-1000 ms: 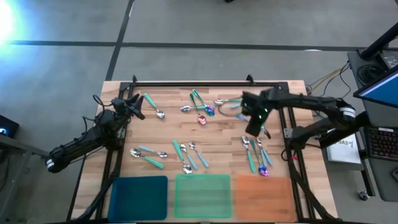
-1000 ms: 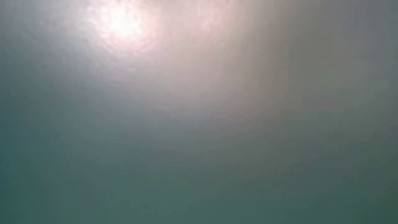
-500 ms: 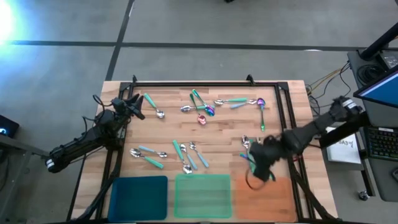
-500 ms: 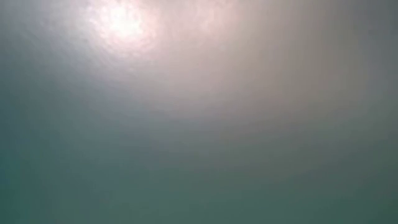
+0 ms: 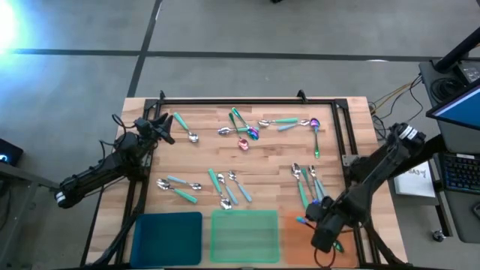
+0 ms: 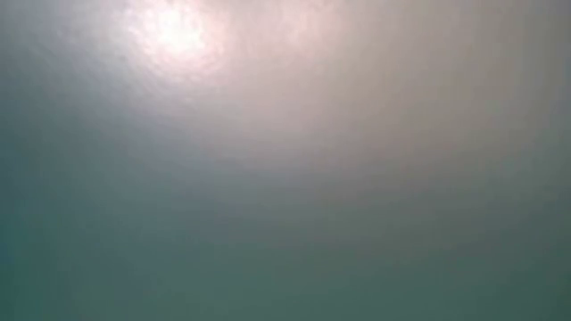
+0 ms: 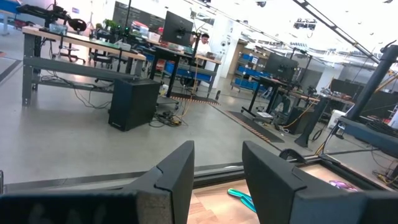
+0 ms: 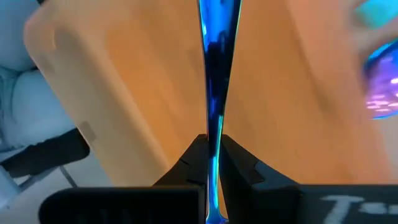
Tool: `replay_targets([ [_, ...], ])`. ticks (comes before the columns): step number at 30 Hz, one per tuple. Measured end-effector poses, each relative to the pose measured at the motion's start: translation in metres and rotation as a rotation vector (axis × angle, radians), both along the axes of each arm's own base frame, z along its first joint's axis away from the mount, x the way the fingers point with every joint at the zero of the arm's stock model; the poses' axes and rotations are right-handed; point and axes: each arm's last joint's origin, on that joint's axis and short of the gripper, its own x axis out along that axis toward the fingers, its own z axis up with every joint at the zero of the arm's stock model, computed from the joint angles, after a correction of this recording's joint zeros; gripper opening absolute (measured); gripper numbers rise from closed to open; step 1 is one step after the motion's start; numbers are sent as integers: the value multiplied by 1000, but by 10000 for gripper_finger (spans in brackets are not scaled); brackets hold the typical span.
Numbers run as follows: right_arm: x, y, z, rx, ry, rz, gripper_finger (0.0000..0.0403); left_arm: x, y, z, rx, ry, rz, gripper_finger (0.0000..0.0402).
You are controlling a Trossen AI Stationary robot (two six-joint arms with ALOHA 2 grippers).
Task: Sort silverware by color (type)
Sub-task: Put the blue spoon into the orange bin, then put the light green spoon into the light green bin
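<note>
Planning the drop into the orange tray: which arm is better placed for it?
Right. Its pincer is shut on an iridescent spoon and hangs over the orange tray. The left pincer is open, holds nothing, and sits at the table's far left.

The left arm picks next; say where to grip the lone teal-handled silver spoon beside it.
Pinch the teal-handled silver spoon mid-handle from straight above, jaws across it: it lies flat, alone, beside the open left gripper. The right gripper is shut on an iridescent spoon.
</note>
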Motion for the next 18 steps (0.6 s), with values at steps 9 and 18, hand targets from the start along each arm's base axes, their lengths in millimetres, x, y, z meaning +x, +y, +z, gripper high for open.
replay_targets([
  [9,9,14,-28,46,170,-23,60,0,0,0,0,0,-1,120],
  [18,8,13,-26,56,173,-19,112,0,0,0,0,0,0,120],
])
